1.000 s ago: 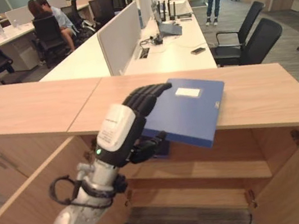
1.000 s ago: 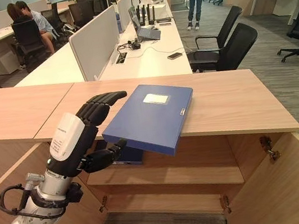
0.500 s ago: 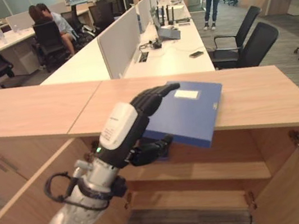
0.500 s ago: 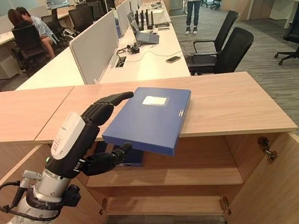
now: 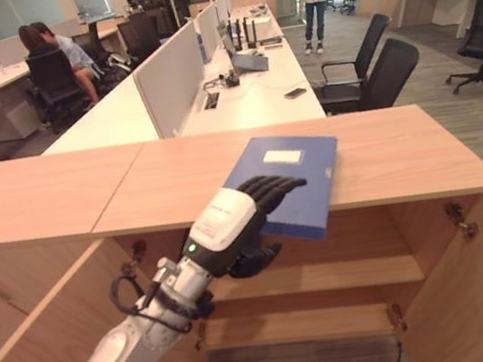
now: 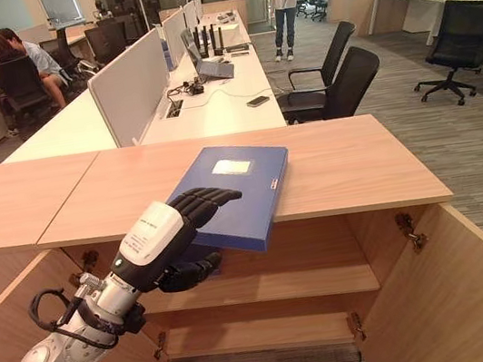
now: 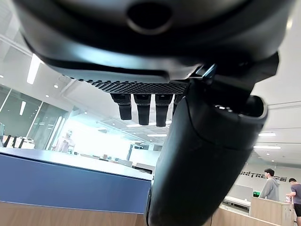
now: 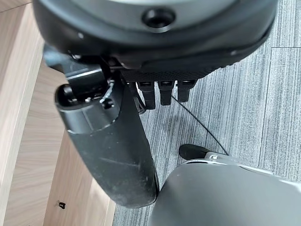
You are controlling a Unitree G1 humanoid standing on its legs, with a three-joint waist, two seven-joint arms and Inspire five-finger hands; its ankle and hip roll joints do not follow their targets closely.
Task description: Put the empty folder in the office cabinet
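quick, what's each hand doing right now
Left hand: open, by the blue folder.
Right hand: open, holding nothing.

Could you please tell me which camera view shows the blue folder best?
The right eye view: the blue folder juts over the edge of the cabinet top, left hand open by its near edge. The left eye view matches; the left wrist view shows its edge.

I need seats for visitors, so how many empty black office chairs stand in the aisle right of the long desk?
3: two side by side by the desk's right edge, one further right by another desk. More may be hidden beyond.
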